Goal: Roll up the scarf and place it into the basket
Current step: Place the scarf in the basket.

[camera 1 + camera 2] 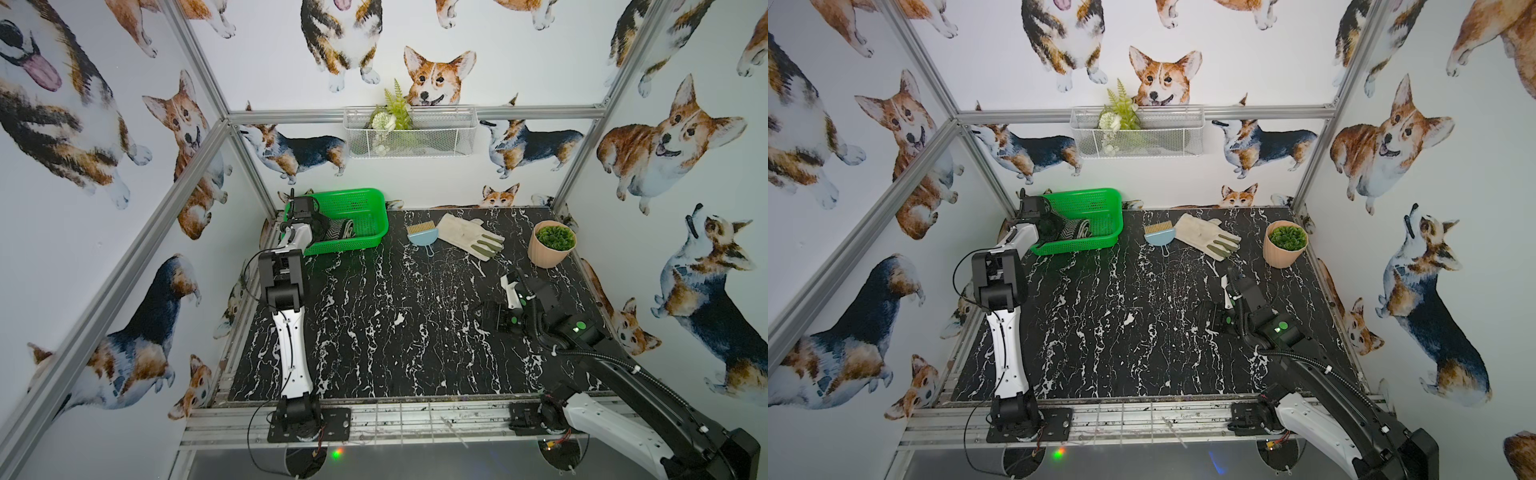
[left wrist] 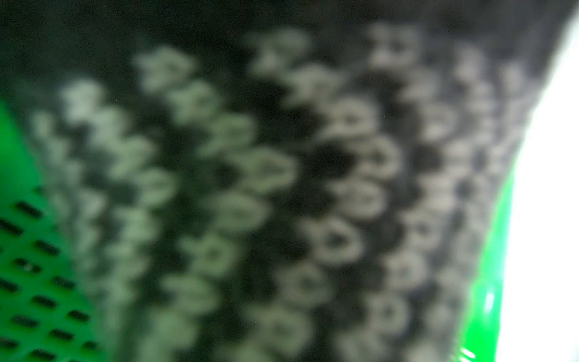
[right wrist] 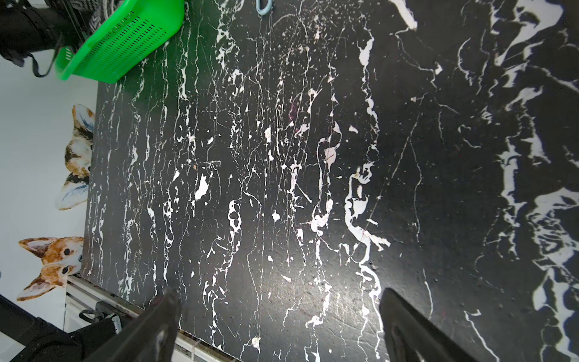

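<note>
The green basket [image 1: 374, 199] [image 1: 1108, 195] stands at the table's far left corner. The rolled black-and-white scarf [image 1: 338, 230] [image 1: 1077, 230] lies inside it, near its front wall. My left gripper [image 1: 318, 228] [image 1: 1050, 226] reaches into the basket from the left and is shut on the scarf. In the left wrist view the blurred scarf [image 2: 282, 188] fills the frame and hides the jaws, with the basket's perforated green plastic [image 2: 28, 282] beside it. My right gripper [image 1: 492, 318] [image 3: 282, 313] hangs open over bare table on the right, nothing between its fingers [image 3: 169, 316].
A blue dustpan with a brush [image 1: 422, 237], a cream glove with olive fingers [image 1: 469, 237] and a potted plant [image 1: 552, 245] sit along the table's back. A white wire basket with fern sprigs [image 1: 409, 133] hangs on the rear wall. The table [image 1: 395, 311] is black marble.
</note>
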